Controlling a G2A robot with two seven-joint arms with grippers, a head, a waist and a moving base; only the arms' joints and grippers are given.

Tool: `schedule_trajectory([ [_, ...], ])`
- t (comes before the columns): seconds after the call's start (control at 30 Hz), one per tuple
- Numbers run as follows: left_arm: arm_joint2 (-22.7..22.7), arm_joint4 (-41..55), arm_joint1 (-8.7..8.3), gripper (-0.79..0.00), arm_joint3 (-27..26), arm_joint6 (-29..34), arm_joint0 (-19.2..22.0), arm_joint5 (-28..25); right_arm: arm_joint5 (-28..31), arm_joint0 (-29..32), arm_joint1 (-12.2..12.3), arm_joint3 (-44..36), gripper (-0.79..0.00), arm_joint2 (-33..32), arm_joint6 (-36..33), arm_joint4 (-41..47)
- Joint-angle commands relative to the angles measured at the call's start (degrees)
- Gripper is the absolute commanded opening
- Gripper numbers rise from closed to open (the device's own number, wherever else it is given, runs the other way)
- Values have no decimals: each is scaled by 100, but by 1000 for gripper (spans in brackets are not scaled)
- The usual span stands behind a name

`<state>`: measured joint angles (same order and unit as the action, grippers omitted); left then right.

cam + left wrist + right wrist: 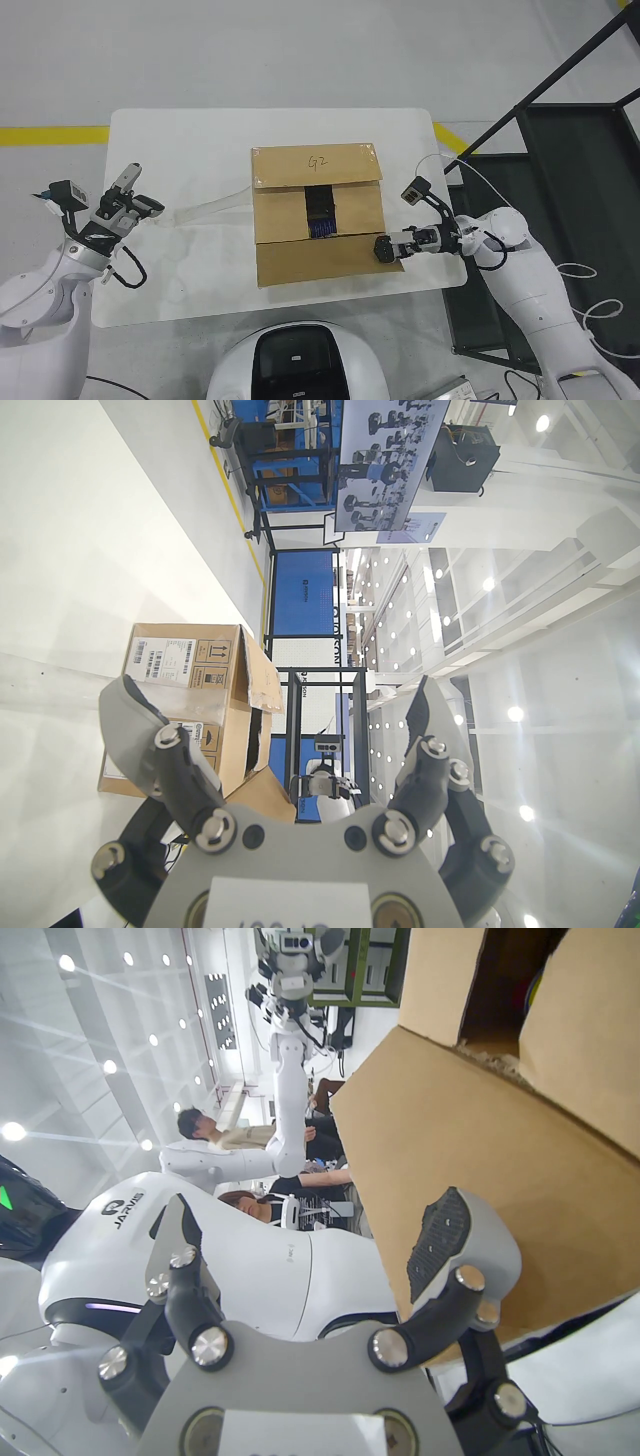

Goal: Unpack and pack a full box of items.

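Observation:
A brown cardboard box (pixel 318 215) stands in the middle of the white table (pixel 190 135), its flaps part open with dark blue items (pixel 320 212) showing in the gap. My right gripper (pixel 384 248) is at the corner of the near flap, open, with one finger over the flap's (pixel 480 1163) inner face and nothing clamped. My left gripper (pixel 135 195) is open over the table's left side, well away from the box (pixel 200 700); its fingers (pixel 135 720) hold nothing.
A strip of clear tape or film (pixel 205 210) lies on the table left of the box. A dark metal rack (pixel 570 170) stands just off the table's right edge. A yellow floor line (pixel 50 134) runs behind the table.

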<state>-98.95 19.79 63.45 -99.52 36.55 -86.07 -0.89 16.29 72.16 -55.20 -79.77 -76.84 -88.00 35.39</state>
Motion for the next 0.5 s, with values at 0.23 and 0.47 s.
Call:
schedule_trajectory([
  [0.23, 0, 0, 0, 0, 0, 0, 0, 0, 374, 361, 93, -152, 0, 319, 374, -650],
  [0.47, 0, 0, 0, 0, 0, 0, 0, 0, 828, 293, 30, 265, 0, 734, 829, -766],
])
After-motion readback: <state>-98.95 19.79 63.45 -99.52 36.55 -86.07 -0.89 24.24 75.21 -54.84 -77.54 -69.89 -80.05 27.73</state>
